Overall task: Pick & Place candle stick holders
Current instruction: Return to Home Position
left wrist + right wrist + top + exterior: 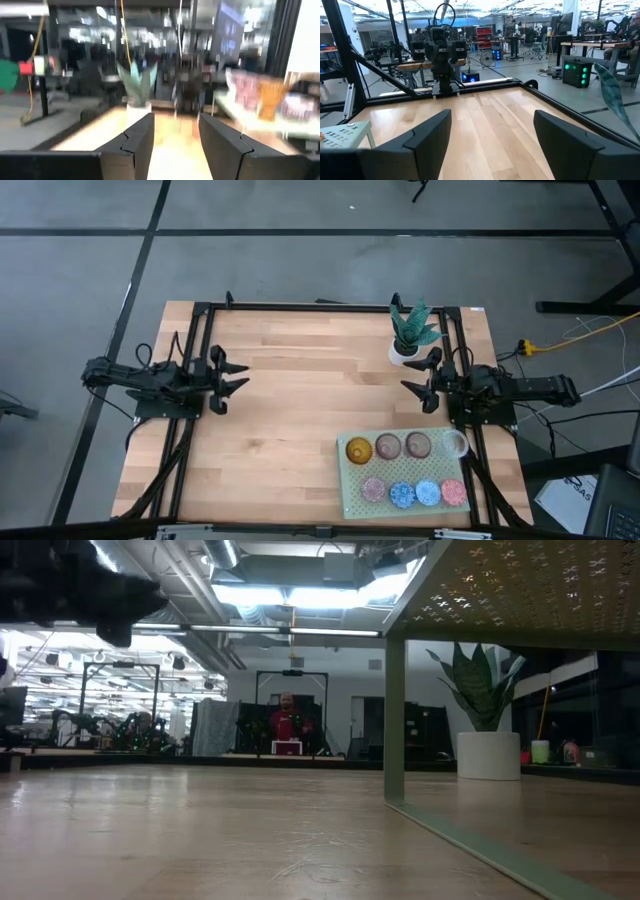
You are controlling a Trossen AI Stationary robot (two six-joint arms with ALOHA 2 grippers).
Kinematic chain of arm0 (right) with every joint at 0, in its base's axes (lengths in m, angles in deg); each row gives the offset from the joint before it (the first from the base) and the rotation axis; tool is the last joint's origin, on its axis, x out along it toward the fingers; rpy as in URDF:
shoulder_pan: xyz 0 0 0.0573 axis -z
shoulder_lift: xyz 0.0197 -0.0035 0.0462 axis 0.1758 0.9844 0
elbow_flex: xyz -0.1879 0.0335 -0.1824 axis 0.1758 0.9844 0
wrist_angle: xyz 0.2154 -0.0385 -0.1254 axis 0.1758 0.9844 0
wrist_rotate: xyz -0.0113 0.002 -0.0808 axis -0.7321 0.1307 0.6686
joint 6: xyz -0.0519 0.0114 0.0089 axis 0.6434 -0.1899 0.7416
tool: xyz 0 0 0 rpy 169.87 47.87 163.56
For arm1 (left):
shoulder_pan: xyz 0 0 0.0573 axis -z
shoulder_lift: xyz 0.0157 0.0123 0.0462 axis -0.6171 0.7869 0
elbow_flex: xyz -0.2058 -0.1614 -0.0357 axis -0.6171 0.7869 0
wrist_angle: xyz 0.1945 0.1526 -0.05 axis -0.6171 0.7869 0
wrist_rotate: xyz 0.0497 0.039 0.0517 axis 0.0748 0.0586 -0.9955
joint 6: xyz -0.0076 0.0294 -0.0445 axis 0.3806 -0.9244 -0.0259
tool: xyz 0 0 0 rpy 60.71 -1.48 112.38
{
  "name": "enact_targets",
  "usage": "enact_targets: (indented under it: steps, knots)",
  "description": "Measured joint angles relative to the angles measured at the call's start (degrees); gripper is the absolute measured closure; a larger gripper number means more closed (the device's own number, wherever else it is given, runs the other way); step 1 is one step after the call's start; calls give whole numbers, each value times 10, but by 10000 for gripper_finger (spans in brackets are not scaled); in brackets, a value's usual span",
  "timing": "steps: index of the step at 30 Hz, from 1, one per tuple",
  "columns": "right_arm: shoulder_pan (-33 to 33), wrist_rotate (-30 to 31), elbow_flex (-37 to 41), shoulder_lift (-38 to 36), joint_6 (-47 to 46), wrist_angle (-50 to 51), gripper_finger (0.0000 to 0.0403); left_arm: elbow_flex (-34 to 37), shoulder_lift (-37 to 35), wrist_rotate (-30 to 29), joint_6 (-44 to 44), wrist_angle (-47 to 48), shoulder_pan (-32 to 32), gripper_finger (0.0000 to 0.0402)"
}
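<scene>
Overhead: light wooden plank table w/ black frame.

Near its front-right corner sits a pale green perforated shelf. It carries all eight candle stick holders, small round glass cups in 2 rows of 4.
- Back row: amber cup, brown cup, second brownish cup, clear cup by the shelf's right edge.
- Front row: pink cup, blue cup, paler blue cup, pink-red cup. These look speckled inside.

From table level the shelf stands raised on a thin leg, its underside dotted w/ holes.

A white pot holding a green spiky plant stands at the back right, just beside the right arm.

Left gripper hangs over the table's left side, fingers partly open, nothing between them. Right gripper faces it from the right side, well apart, spread wide and empty.
</scene>
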Motion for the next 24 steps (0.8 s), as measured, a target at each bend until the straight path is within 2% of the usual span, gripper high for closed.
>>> enact_targets:
  steps: [3,7,11,24]
  knots:
    - [0,0,0,0,0,0,116,0,0,3,16,57,0,249]
    - [0,0,0,0,0,0,116,0,0,3,38,71,0,251]
    - [0,0,0,0,0,0,116,0,0,-11,39,70,0,251]
    - [0,0,0,0,0,0,116,0,0,-6,39,70,0,250]
